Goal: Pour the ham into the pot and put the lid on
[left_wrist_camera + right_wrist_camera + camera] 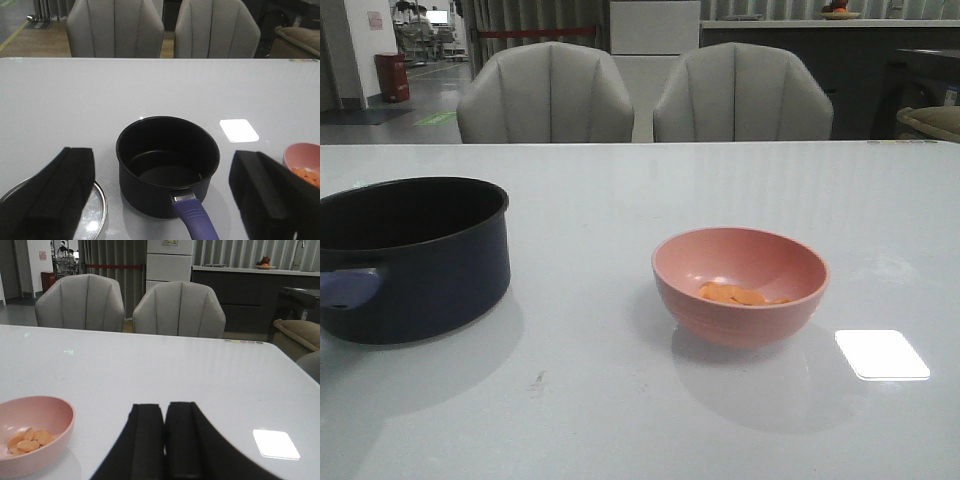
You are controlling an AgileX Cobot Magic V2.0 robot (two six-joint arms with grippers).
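The pot is the landmark: dark navy, uncovered, on the white table, its blue handle pointing toward the left gripper. That claw is spread wide, its fingers apart on either side of the pot, nearer the robot and not touching it. Just beside the pot, partly hidden under one finger, lies what appears to be the lid. To the pot's right sits a pink bowl holding the ham. The right gripper, fingers pressed together, holds nothing, with the bowl off to its side. Beyond the pot stand two grey chairs.
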